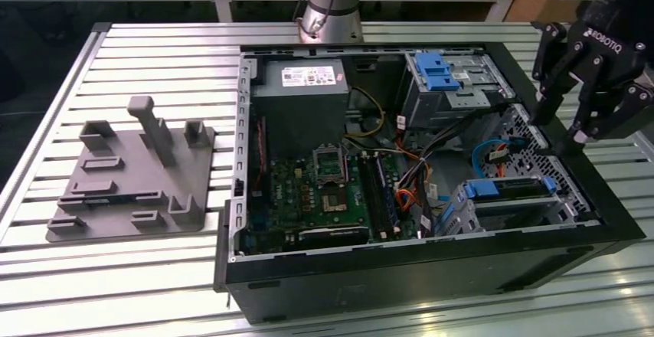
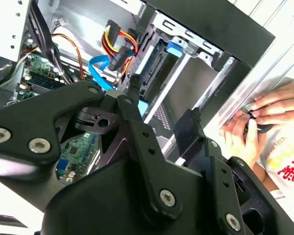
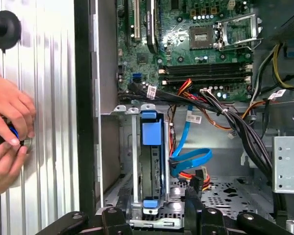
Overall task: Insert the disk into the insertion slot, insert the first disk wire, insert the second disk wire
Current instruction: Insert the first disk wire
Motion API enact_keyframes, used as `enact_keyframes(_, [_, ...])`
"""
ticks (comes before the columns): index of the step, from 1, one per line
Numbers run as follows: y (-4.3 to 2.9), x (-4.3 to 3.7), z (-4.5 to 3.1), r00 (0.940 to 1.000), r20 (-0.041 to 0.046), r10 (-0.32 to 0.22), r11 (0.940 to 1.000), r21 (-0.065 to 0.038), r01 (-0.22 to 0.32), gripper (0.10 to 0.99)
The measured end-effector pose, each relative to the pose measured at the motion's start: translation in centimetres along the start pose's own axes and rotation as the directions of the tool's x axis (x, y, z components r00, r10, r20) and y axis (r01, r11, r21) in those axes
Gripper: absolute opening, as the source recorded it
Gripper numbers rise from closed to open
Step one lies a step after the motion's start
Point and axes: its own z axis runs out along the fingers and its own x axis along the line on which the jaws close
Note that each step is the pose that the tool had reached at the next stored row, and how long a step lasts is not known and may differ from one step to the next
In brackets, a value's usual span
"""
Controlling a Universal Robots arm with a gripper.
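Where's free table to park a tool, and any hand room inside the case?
Free: table slats on the exterior view's left, before and beyond the gray fixture. Crowded: cables fill the gap between motherboard and the insertion slot; a person's hands work over slats beside the case.

Exterior view high, set back, looking down into the open computer case, both wrist views close over it, sharing the disk corner.
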Motion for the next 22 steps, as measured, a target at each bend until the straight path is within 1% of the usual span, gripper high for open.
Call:
enact_keyframes(2, [-0.03, -0.62, 0.16, 1.0000, -0.0041, 0.000, 1.0000, -0.002, 0.000, 0.557])
enact_keyframes(4, [-0.03, -1.41, 0.29, 1.0000, -0.0095, -0.001, 1.0000, -0.004, 0.001, 0.557])
enact_keyframes(6, [-0.05, -2.10, 0.41, 0.9999, -0.0170, -0.001, 1.0000, -0.005, 0.001, 0.557])
enact_keyframes(7, [-0.07, -2.39, 0.47, 0.9997, -0.0228, -0.001, 1.0000, -0.005, 0.001, 0.557])
enact_keyframes(8, [-0.10, -2.60, 0.51, 0.9995, -0.0310, -0.001, 1.0000, -0.005, 0.001, 0.557])
enact_keyframes(9, [-0.13, -2.76, 0.53, 0.9991, -0.0419, -0.001, 1.0000, -0.005, 0.001, 0.557])
enact_keyframes(10, [-0.14, -2.85, 0.55, 0.9985, -0.0549, -0.001, 1.0000, -0.005, 0.001, 0.557])
enact_keyframes(12, [-0.15, -2.95, 0.56, 0.9963, -0.0864, 0.000, 1.0000, -0.004, 0.000, 0.557])
enact_keyframes(13, [-0.15, -3.00, 0.57, 0.9951, -0.0991, 0.001, 1.0000, -0.004, -0.001, 0.557])
enact_keyframes(15, [-0.15, -3.11, 0.66, 0.9936, -0.1127, 0.004, 1.0000, -0.005, -0.005, 0.557])
enact_keyframes(18, [-0.20, -3.25, 0.88, 0.9922, -0.1243, 0.009, 0.9999, -0.006, -0.010, 0.557])
enact_keyframes(19, [-0.24, -3.27, 0.99, 0.9920, -0.1261, 0.011, 0.9999, -0.007, -0.012, 0.557])
enact_keyframes(22, [-0.33, -3.34, 1.43, 0.9918, -0.1267, 0.017, 0.9998, -0.008, -0.018, 0.557])
